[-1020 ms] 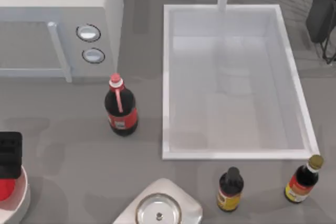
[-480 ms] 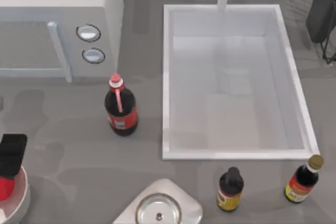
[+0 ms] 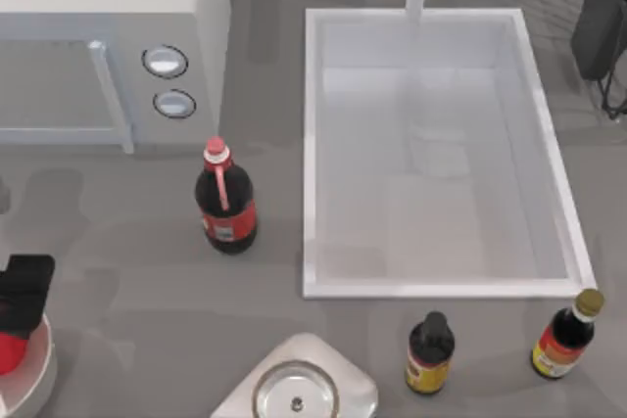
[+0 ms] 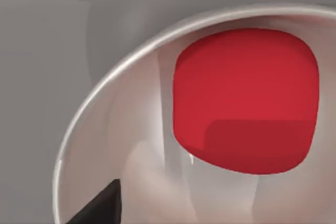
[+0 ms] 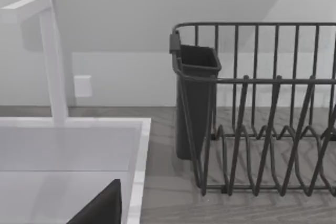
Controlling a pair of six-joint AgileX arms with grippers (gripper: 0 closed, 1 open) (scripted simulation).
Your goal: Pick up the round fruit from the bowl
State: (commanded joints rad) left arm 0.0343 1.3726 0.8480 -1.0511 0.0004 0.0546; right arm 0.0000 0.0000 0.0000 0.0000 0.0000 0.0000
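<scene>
At the top view's lower left corner, the left claw (image 3: 22,291) hangs over the bowl (image 3: 39,374), a black block just above the round fruit (image 3: 10,351). Whether that claw is wide or narrow I cannot tell. From the left wrist camera the round fruit (image 4: 247,100) sits inside the bowl (image 4: 100,108), glossy red against the pale inside, close below the camera, with a dark fingertip (image 4: 102,208) at the frame's edge. Right arm sits parked at the far right by the dish rack (image 5: 262,129), beyond the sink (image 3: 436,154); its claw's width I cannot tell either. Elsewhere on the worktop (image 3: 127,252) stand a cola bottle (image 3: 225,201), two small sauce bottles (image 3: 429,351) (image 3: 565,335) in front of the sink, and a metal disc on a plate (image 3: 296,394)
</scene>
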